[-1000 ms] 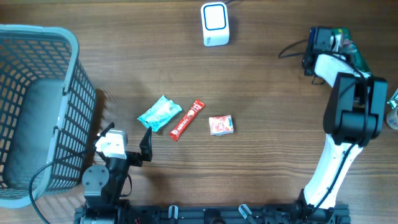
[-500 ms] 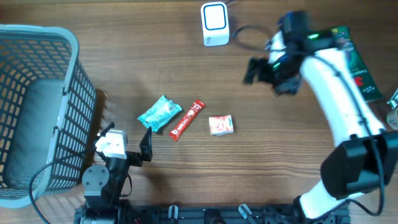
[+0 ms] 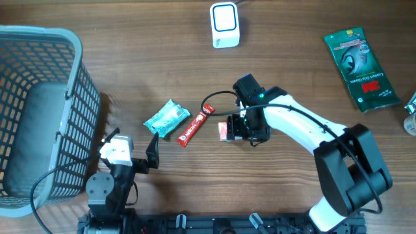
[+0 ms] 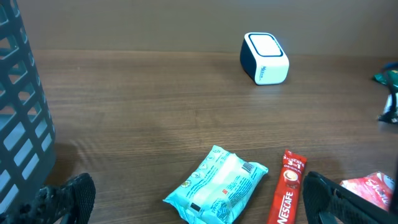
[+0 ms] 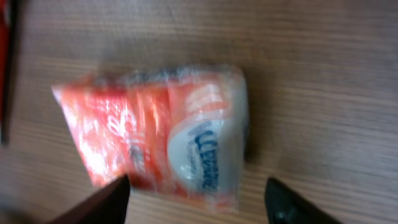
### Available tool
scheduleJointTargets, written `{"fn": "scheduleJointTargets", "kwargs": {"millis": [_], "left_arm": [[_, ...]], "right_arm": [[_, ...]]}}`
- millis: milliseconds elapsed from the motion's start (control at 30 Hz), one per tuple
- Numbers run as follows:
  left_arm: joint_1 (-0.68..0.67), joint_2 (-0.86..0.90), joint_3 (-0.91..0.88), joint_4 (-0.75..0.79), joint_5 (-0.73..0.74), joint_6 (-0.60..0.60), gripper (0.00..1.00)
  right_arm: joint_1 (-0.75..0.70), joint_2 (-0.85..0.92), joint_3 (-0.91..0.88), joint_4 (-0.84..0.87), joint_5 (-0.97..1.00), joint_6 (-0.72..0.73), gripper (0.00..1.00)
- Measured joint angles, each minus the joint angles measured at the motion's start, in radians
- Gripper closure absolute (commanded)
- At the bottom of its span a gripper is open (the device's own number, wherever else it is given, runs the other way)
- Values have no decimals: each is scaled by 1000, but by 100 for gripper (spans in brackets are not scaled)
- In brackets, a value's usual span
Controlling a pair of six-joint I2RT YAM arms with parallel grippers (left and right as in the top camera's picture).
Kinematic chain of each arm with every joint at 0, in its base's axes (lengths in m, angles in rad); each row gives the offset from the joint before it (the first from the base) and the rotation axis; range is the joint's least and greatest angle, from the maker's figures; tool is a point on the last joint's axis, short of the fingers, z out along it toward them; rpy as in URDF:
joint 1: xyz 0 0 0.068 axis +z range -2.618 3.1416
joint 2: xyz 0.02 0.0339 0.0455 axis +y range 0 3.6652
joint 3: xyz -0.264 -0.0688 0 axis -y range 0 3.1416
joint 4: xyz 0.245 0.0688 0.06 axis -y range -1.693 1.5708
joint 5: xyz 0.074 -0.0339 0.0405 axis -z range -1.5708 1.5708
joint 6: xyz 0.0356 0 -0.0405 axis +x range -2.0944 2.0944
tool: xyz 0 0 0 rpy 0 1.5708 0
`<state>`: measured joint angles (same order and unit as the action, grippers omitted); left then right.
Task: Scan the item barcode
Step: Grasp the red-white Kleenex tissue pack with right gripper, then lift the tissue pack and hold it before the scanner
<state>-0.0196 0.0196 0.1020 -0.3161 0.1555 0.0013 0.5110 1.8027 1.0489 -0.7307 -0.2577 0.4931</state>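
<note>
The orange packet [image 3: 225, 130] lies flat on the bench [image 3: 292, 195], near the middle, with the red coffee stick [image 3: 195, 125] just beside it and the teal packet [image 3: 166, 119] beyond that. The right tool [image 3: 246, 128] hangs directly over it, covering the half that lies toward the right arm's base, so only the half nearer the stick shows from overhead. In the right wrist view the packet [image 5: 161, 134] is slightly longer across the picture than down it. The two dark fingertips [image 5: 115, 194] stand spread at the bottom edge, one at the packet's lower border and the other out over bare wood. The tool is therefore parted and pinching nothing, and it sits off-centre toward one short end. To my eye it need not shift along the packet's long axis, as its pads already bracket the wrapper. The scanner [image 3: 225, 25] stands well apart at the far edge, roughly straight beyond the packet, so a lift would carry the packet away from the arms' bases. The left tool [image 3: 133, 153] is spread wide and empty near its own base, beyond both other items, which makes the right arm clearly the nearer.
</note>
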Motion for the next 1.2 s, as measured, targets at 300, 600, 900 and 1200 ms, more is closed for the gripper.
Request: {"fn": "scheduleJointTargets", "kwargs": {"millis": [300, 600, 900, 1200], "left_arm": [[0, 0, 0, 0, 0, 0, 0], [0, 0, 0, 0, 0, 0, 0], [0, 0, 0, 0, 0, 0, 0], [0, 0, 0, 0, 0, 0, 0]], "right_arm": [[1, -14, -46, 119, 5, -19, 96], [-1, -262, -46, 266, 44, -153, 96], [0, -505, -44, 397, -410, -938, 96], [-1, -471, -44, 608, -695, -1357, 96]]}}
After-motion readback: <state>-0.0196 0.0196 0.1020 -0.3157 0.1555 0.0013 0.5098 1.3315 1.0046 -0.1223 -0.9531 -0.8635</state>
